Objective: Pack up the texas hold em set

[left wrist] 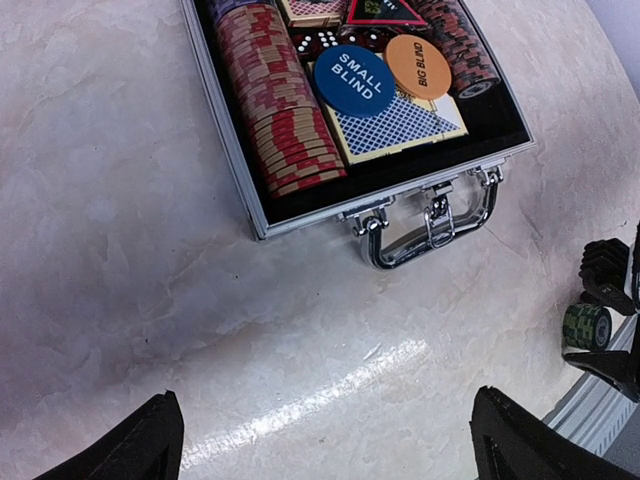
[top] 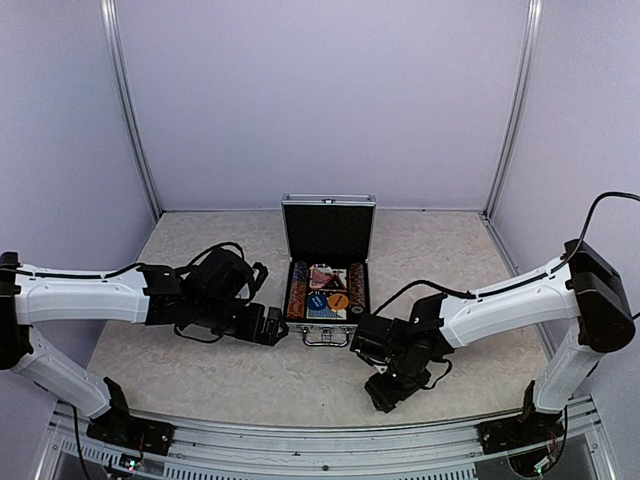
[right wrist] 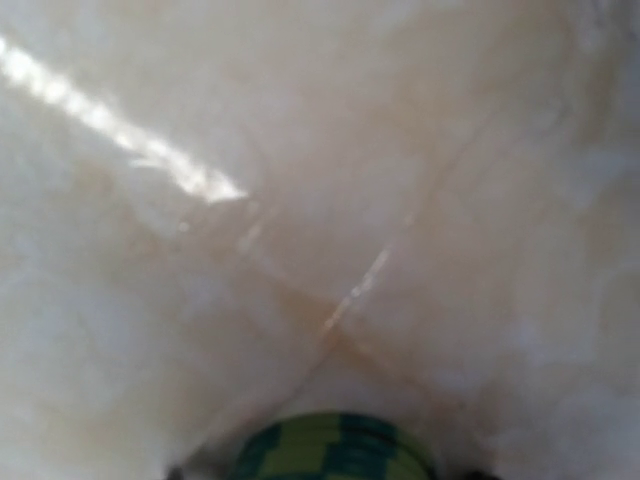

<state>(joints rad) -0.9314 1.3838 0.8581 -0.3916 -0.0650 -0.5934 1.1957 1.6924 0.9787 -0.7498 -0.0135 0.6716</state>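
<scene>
The silver case (top: pixel 328 203) lies open mid-table with its lid upright and its handle (left wrist: pixel 430 225) facing me. Inside are a row of red chips (left wrist: pixel 280 110), a dark chip row (left wrist: pixel 455 45), a blue-backed deck (left wrist: pixel 400 125), a blue SMALL BLIND disc (left wrist: pixel 354 80), an orange BIG BLIND disc (left wrist: pixel 418 66) and the red-black triangle marker (left wrist: pixel 385 10). My left gripper (left wrist: pixel 325 440) hangs open over bare table, left of the handle. My right gripper (right wrist: pixel 322 475) points down in front of the case. Its jaws stand on either side of a small green chip stack (right wrist: pixel 325 450), and contact is unclear.
From the left wrist view the green chip stack (left wrist: pixel 586 325) sits between the right gripper's black fingers near the table's metal front rail (left wrist: pixel 600 410). Purple walls enclose the marbled table (top: pixel 200 370) at the back and sides.
</scene>
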